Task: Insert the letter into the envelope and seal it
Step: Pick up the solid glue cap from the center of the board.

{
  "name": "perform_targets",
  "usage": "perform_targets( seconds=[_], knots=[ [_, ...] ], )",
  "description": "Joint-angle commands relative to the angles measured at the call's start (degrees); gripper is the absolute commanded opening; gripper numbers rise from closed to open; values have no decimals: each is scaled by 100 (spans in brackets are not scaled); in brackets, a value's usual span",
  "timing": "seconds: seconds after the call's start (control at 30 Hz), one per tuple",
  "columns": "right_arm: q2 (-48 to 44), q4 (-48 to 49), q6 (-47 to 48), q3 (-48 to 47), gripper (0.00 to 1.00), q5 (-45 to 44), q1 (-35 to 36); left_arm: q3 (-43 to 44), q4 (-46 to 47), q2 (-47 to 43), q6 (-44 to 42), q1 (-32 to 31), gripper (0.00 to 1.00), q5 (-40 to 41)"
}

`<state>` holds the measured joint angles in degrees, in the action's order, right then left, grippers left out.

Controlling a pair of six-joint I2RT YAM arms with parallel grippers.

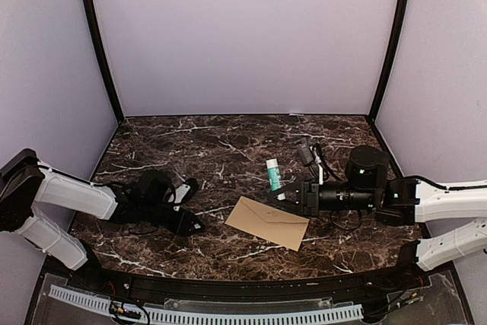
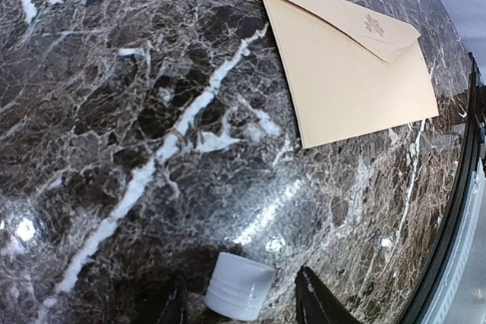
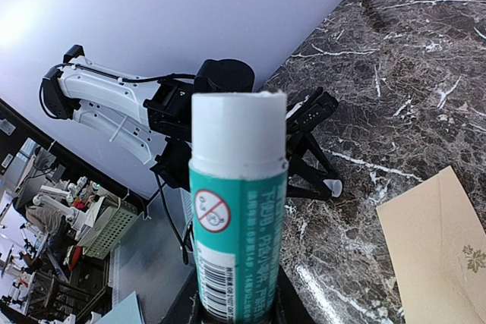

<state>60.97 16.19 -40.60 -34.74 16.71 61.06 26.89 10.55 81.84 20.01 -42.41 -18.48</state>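
The tan envelope (image 1: 268,222) (image 2: 357,73) (image 3: 440,240) lies flat on the marble table with its pointed flap folded down. The letter is out of view. My right gripper (image 1: 283,192) (image 3: 235,312) is shut on the base of a teal glue stick (image 1: 273,174) (image 3: 239,210), whose white end points away from the wrist, just above the envelope's far edge. A small white cap (image 2: 239,286) (image 3: 332,186) stands on the table left of the envelope. My left gripper (image 1: 196,226) (image 2: 241,282) is open around the cap, with a gap showing on each side.
A small white object (image 1: 304,151) (image 3: 372,9) lies at the back edge of the table, right of centre. The table's black front rim (image 2: 456,225) runs close to the envelope's near corner. Lilac walls close off the back and sides.
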Motion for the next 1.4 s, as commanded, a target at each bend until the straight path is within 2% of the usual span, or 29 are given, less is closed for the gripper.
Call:
perform_targets(
  seconds=[0.0, 0.23, 0.53, 0.63, 0.97, 1.07, 1.17, 1.27, 1.37],
  knots=[
    [1, 166, 66, -86, 4, 34, -32, 37, -260, 55, -136, -204, 47, 67],
    [-48, 166, 61, -61, 4, 30, -25, 144, -528, 259, -192, -448, 46, 521],
    [-105, 157, 58, -43, 4, 12, -25, 319, -826, 494, -153, -750, 39, 923],
    [-103, 166, 55, -44, 4, 10, -24, 300, -833, 528, -106, -814, 32, 924],
    [-105, 174, 57, -55, 4, -10, -27, 177, -894, 414, 527, -938, 26, 1231],
    [-104, 174, 57, -59, 4, -10, -25, 136, -953, 312, 1045, -944, 27, 1583],
    [-108, 183, 50, -59, 4, -10, -27, 10, -825, 149, 1477, -944, 35, 1580],
    [-110, 173, 44, -55, 4, -1, -27, -24, -777, 14, 1515, -944, 45, 1501],
    [-139, 182, 46, -35, 4, -1, -25, -70, -782, -121, 1435, -963, 51, 1411]
  ],
)
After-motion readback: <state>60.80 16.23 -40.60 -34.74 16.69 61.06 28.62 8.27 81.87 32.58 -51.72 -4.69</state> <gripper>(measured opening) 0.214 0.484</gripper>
